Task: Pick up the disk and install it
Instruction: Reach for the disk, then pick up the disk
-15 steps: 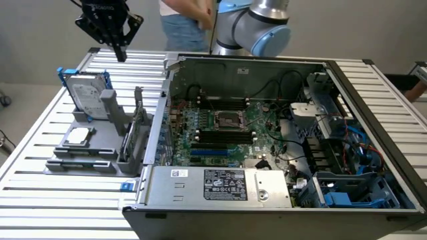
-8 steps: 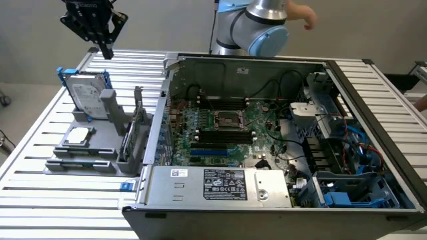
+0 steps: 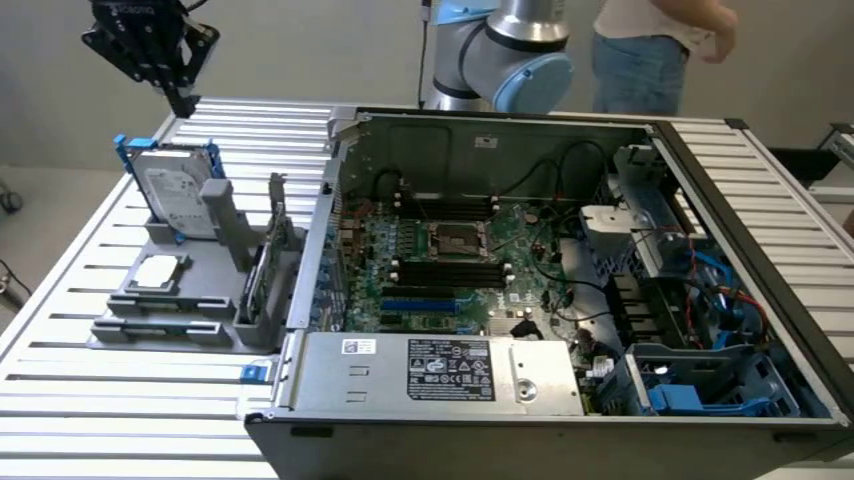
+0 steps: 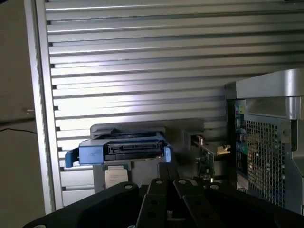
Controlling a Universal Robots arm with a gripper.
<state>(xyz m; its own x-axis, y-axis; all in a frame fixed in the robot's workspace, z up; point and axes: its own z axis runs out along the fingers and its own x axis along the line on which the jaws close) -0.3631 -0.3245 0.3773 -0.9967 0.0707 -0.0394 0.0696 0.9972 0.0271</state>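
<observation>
Clock positions refer to the exterior view.

1. Slatted metal table: it runs across the whole view. Bare slats lie open from 7 to 9 o'clock and along the far edge at 11 to 12 o'clock. Its edge at 9 o'clock is a plain rail, with floor beyond it.

2. Open computer case: it lies on its side from centre to 4 o'clock with the cover off and the motherboard exposed. Its wall at the 9 o'clock side stands just beside the grey holder. The long grey metal box sits along the case edge at 6 o'clock. A blue drive bay is at 4 to 5 o'clock inside the case, with cables near it.

3. Robot arm: its base joints stand behind the case at 12 o'clock. A person stands at 1 o'clock, beyond the table.

4. Grey holder: it rests on the table at 8 to 9 o'clock, with open slats around it on the near side.

5. The disk: it stands on edge in the far slot of the holder at 9 to 10 o'clock, label towards the camera and blue carrier around it. The wrist view shows the disk edge-on, ahead of the fingers and apart from them.

6. Gripper: it hangs in free air at 11 o'clock, above and beyond the disk, touching nothing. In the wrist view the gripper has its fingers pressed together and empty.

7. Small square chip: it lies flat on the holder, nearer than the disk.
</observation>
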